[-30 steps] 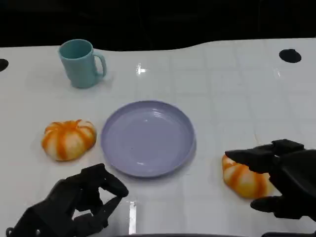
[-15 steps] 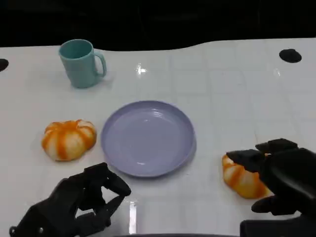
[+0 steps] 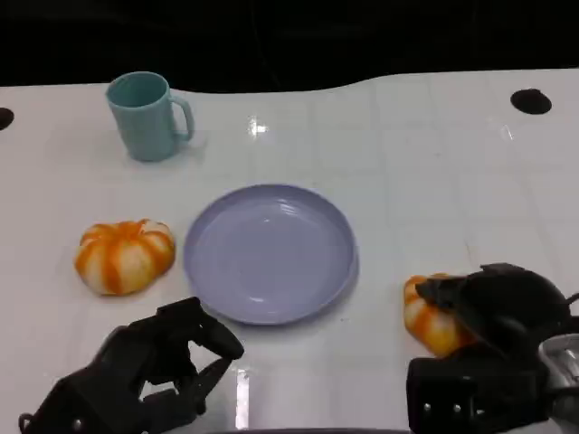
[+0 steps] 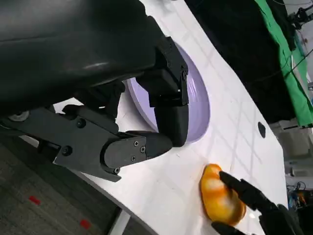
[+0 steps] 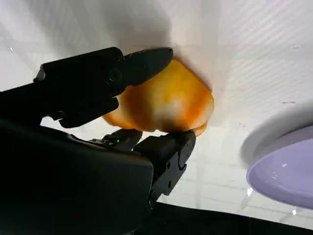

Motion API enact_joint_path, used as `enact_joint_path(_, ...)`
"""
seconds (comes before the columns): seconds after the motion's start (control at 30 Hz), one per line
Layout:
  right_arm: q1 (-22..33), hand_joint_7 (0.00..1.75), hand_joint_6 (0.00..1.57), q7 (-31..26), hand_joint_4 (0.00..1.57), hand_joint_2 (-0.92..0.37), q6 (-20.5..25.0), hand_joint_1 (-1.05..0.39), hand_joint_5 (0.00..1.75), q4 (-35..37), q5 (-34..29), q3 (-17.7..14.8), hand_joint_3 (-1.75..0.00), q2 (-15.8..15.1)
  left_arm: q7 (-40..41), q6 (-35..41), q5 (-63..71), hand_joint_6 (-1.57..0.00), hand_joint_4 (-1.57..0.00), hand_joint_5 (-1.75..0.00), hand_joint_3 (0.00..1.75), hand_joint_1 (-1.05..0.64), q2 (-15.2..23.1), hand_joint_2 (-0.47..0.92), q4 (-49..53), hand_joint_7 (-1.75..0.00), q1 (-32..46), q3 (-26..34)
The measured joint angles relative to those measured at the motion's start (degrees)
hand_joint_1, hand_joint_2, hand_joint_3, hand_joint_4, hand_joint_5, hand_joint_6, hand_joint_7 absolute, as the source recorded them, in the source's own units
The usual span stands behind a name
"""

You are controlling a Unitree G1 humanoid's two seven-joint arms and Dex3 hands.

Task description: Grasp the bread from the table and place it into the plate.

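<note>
Now right hand (image 3: 493, 312) open around glossy ribbed orange-white bread (image 3: 427, 318) (two on table); left hand (image 3: 149, 366) curled, holding nothing; one smooth lilac plate (image 3: 270, 253).

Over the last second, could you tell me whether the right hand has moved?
Yes. The right hand has sunk toward the table's near edge and come down over the bread, judged against the plate, which stayed put.
</note>
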Motion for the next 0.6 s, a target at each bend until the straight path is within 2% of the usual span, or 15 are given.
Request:
enact_joint_path(0.17, -3.5, 0.05, 0.52, -3.4, 0.33, -0.92, 0.5, -0.54, 0.33, 5.8, 0.9, 1.6, -0.05, 1.3, 0.0, 0.7, 0.0, -0.62, -0.73, -1.75, 0.61, -0.33, 0.0, 0.84, -0.5, -1.28, 0.2, 0.1)
enact_joint_path(0.2, -4.1, 0.08, 0.6, -4.3, 0.42, -0.92, 0.4, -0.51, 0.37, 7.0, 1.4, 1.8, -0.05, 1.6, 0.0, 0.9, 0.0, -0.62, -0.73, -1.75, 0.61, -0.33, 0.0, 0.84, -0.7, -1.28, 0.3, 0.1)
enact_joint_path(0.27, -5.3, 0.09, 0.66, -7.1, 0.5, -0.92, 0.2, -0.48, 0.39, 9.7, 2.5, 1.8, -0.04, 2.3, 0.0, 1.2, 0.0, -0.62, -0.73, -1.75, 0.61, -0.33, 0.0, 0.84, -0.9, -1.28, 0.3, 0.0)
enact_joint_path(0.3, -5.6, 0.19, 0.93, -8.6, 0.78, -0.92, 0.0, -0.3, 0.74, 10.8, 3.0, 1.8, -0.05, 2.6, 0.0, 1.3, 0.0, -0.62, -0.73, -1.75, 0.61, -0.33, -0.1, 0.84, -1.0, -1.28, 0.3, 0.0)
enact_joint_path(0.33, -5.8, 0.21, 1.06, -11.1, 0.84, -0.91, -1.3, -0.22, 1.05, 12.1, 4.0, 1.6, -0.07, 2.8, 0.0, 1.3, 0.0, -0.62, -0.73, -1.75, 0.6, -0.33, -0.1, 0.84, -1.0, -1.28, 0.4, 0.1)
enact_joint_path(0.37, -6.0, 0.21, 1.14, -14.8, 0.86, -0.91, -3.8, -0.18, 1.23, 13.9, 5.7, 1.1, -0.08, 3.1, 0.0, 1.3, 0.0, -0.62, -0.73, -1.75, 0.6, -0.33, -0.1, 0.84, -1.0, -1.28, 0.4, 0.0)
enact_joint_path(0.4, -6.1, 0.53, 1.15, -18.5, 0.9, -0.83, -6.3, -0.14, 1.53, 15.9, 7.3, 0.4, -0.3, 3.3, 0.0, 1.3, 0.0, -0.62, -0.72, -1.75, 0.6, -0.32, -0.1, 0.85, -1.0, -1.28, 0.5, 0.0)
enact_joint_path(0.43, -6.3, 0.93, 1.02, -21.5, 0.91, -0.7, -8.6, -0.12, 1.64, 17.6, 8.7, -0.1, -0.59, 3.5, 0.0, 1.3, 0.0, -0.62, -0.72, -1.75, 0.6, -0.32, -0.1, 0.85, -1.1, -1.28, 0.5, 0.0)
enact_joint_path(0.5, -7.2, 1.43, 0.82, -26.5, 0.92, -0.52, -12.7, -0.13, 1.72, 21.0, 10.7, -0.5, -0.96, 3.5, 0.0, 1.3, 0.2, -0.62, -0.72, -1.75, 0.6, -0.33, -0.1, 0.85, -1.1, -1.29, 0.5, 0.0)
enact_joint_path(0.6, -8.2, 1.65, 0.73, -29.8, 0.91, -0.45, -16.1, -0.12, 1.74, 23.7, 12.2, -0.6, -1.05, 3.5, 0.0, 1.3, 0.3, -0.62, -0.73, -1.75, 0.59, -0.33, -0.1, 0.85, -1.3, -1.28, 0.5, 0.0)
